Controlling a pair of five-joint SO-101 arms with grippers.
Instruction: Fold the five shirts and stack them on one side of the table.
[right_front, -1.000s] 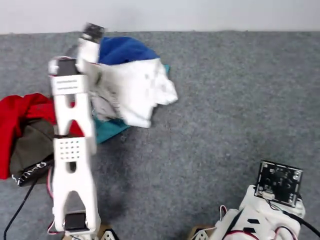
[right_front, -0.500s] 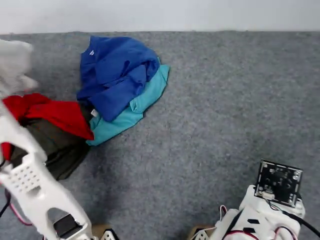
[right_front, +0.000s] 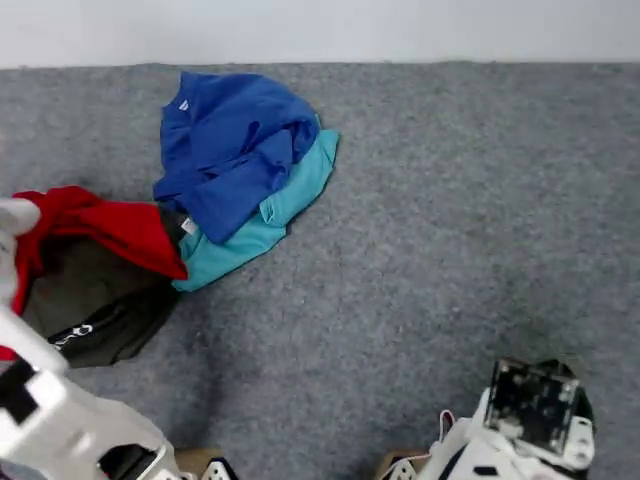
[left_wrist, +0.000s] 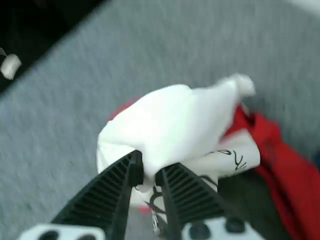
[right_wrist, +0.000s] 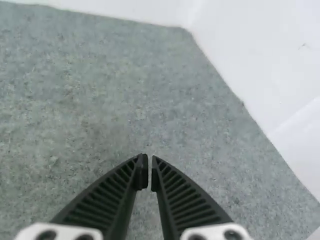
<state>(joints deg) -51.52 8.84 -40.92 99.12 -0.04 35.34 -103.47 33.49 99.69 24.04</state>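
Grey carpet surface, white wall behind; shirts heaped.

The teal shirt lies mostly under the blue shirt near the table's far edge. The red shirt covers part of the dark shirt (these 2 by the table's left edge). The white shirt has a blurred print, perhaps lettering.

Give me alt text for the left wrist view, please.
The left gripper has its black jaws shut on a bunched white cloth shirt with black print. Beyond it lie a crumpled red shirt and the grey carpeted table.
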